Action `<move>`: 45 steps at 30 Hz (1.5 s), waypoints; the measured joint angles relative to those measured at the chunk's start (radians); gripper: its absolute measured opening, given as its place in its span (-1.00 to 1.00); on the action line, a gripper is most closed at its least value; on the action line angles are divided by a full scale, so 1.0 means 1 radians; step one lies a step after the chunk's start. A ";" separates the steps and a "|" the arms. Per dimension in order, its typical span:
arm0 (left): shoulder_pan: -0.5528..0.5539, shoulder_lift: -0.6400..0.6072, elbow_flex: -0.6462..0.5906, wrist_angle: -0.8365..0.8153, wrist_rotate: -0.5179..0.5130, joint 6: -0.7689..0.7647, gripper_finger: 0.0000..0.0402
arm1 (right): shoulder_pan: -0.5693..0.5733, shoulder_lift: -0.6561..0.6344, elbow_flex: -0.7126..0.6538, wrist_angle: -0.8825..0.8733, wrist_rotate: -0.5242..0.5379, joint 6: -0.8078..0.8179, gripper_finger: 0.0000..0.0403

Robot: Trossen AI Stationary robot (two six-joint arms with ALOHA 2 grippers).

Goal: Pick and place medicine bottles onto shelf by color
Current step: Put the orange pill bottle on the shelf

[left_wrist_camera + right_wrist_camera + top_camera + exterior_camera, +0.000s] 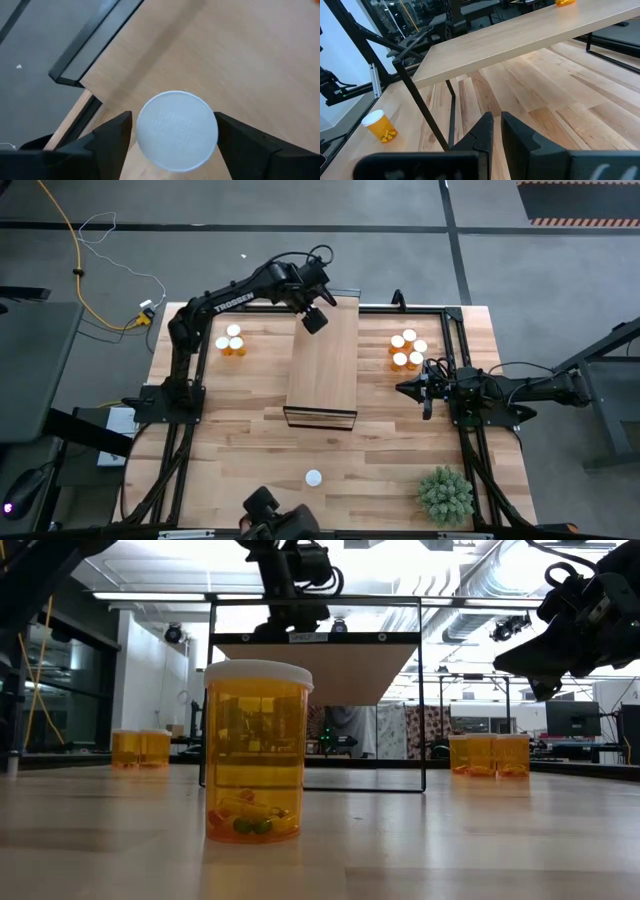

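Note:
My left gripper (pixel 315 318) hangs over the far left corner of the shelf (pixel 325 360), a light-wood board on a dark frame. In its wrist view its gripper (pixel 172 125) is part open around a medicine bottle, of which only the white cap (pixel 176 131) shows. The right wrist view catches an orange bottle (pixel 565 2) at the board's far end. One bottle (pixel 314 477) stands on its base near the table's near edge. Other bottles stand in a left group (pixel 232 340) and a right group (pixel 408 350). My right gripper (pixel 405 388) is shut and waits right of the shelf. My left gripper comes from above, pointing down, with one finger (pixel 235 140) on each side of the bottle at its white cap (pixel 207 132). The bottle stays upright over the shelf board (pixel 240 60). The cap hides the body and base, but the right wrist view shows it resting on the board.
A small green plant (pixel 445 493) sits at the table's near right corner. The shelf's dark frame legs (pixel 420 105) stand between my right gripper (pixel 496 120) and the lone bottle (pixel 380 126). Bare wood lies between the shelf and the near edge.

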 joint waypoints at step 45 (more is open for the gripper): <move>-0.444 -1.440 -1.689 1.523 0.059 0.098 0.34 | 0.000 0.000 0.000 0.000 0.000 0.000 -0.86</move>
